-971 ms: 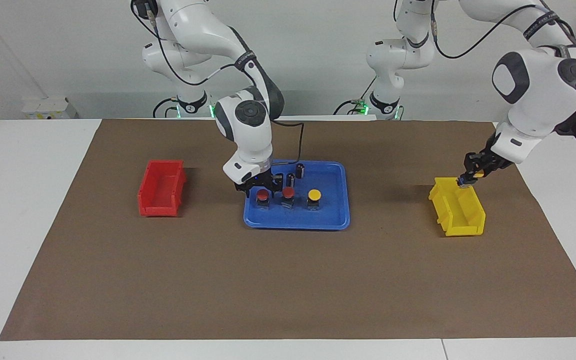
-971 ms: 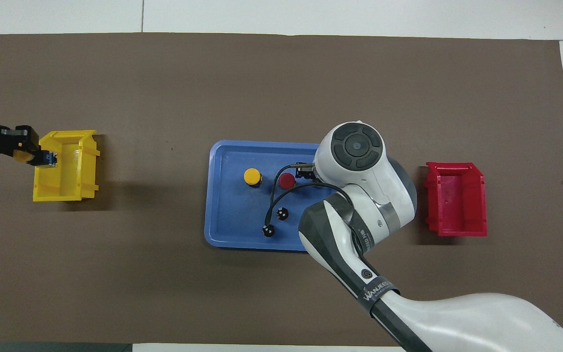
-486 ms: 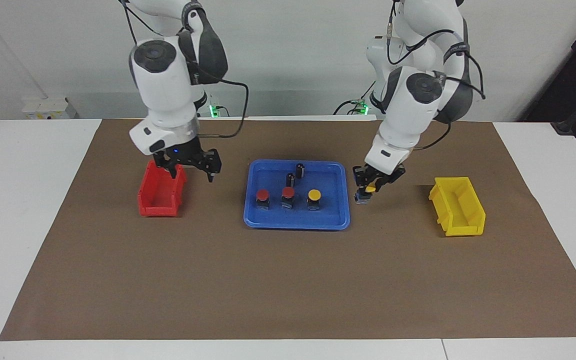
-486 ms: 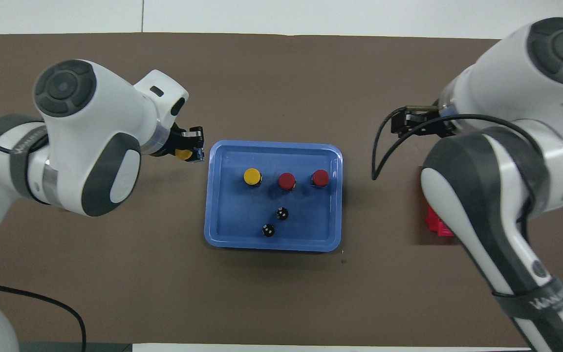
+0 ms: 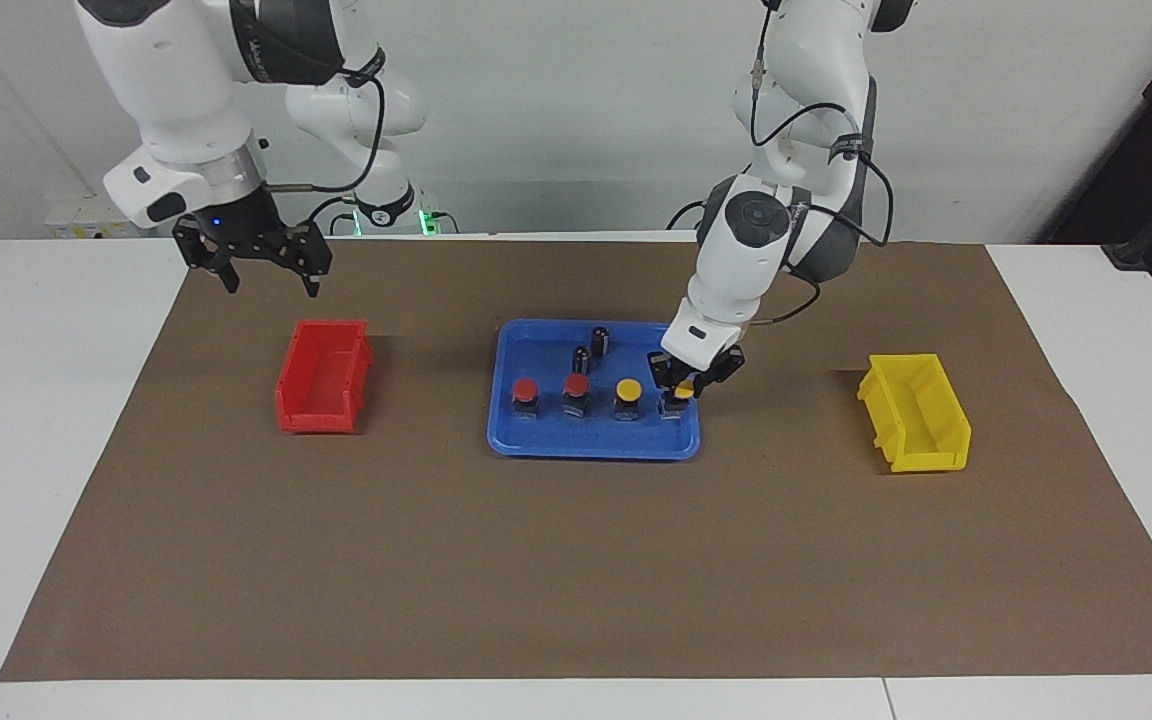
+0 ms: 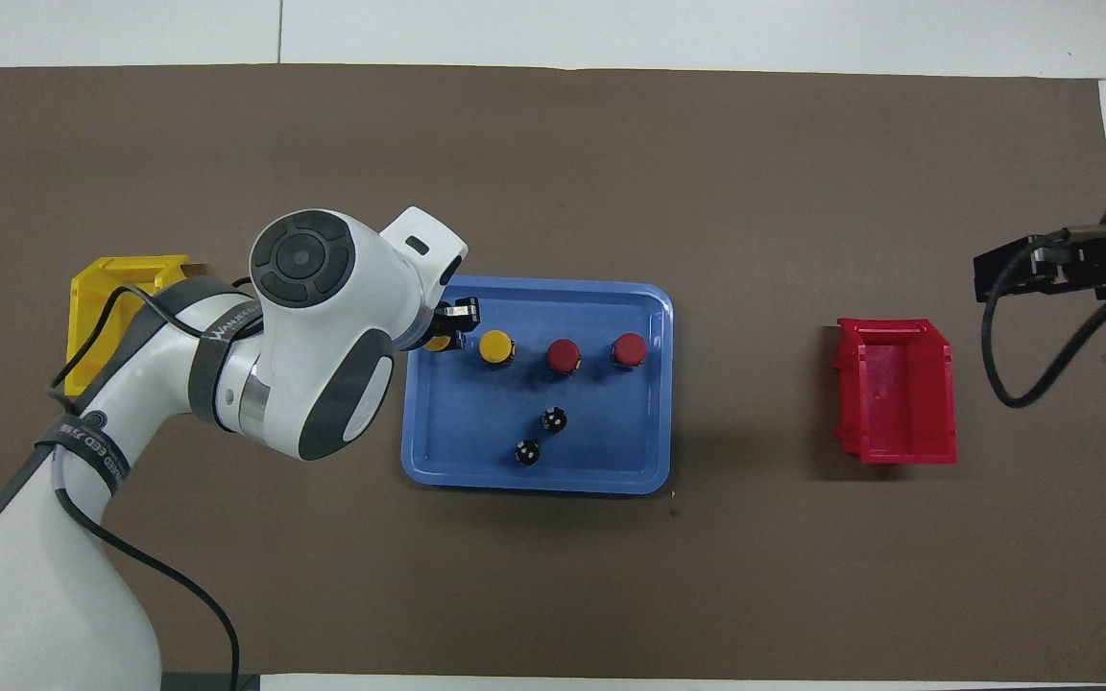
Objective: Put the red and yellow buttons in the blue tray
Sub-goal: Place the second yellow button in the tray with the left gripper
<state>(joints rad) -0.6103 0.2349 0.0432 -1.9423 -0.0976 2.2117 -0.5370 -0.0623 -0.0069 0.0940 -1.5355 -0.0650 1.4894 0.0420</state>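
Note:
The blue tray (image 5: 596, 437) lies mid-table; it also shows in the overhead view (image 6: 611, 434). In it stand two red buttons (image 5: 525, 391) (image 5: 576, 387) and a yellow button (image 5: 628, 390) in a row. My left gripper (image 5: 681, 388) is shut on the second yellow button (image 5: 678, 396), low inside the tray at the left arm's end of that row. From overhead this gripper (image 6: 447, 328) and its arm hide most of that button (image 6: 436, 343). My right gripper (image 5: 269, 280) is open and empty, raised above the mat near the red bin.
Two dark capless cylinders (image 5: 600, 340) (image 5: 581, 358) stand in the tray, nearer to the robots than the buttons. A small red bin (image 5: 321, 376) sits toward the right arm's end. A small yellow bin (image 5: 914, 410) sits toward the left arm's end.
My left gripper carried the yellow button from the yellow bin to beside the tray, then into it. My right gripper let go of a red button, left the tray and rose past the red bin.

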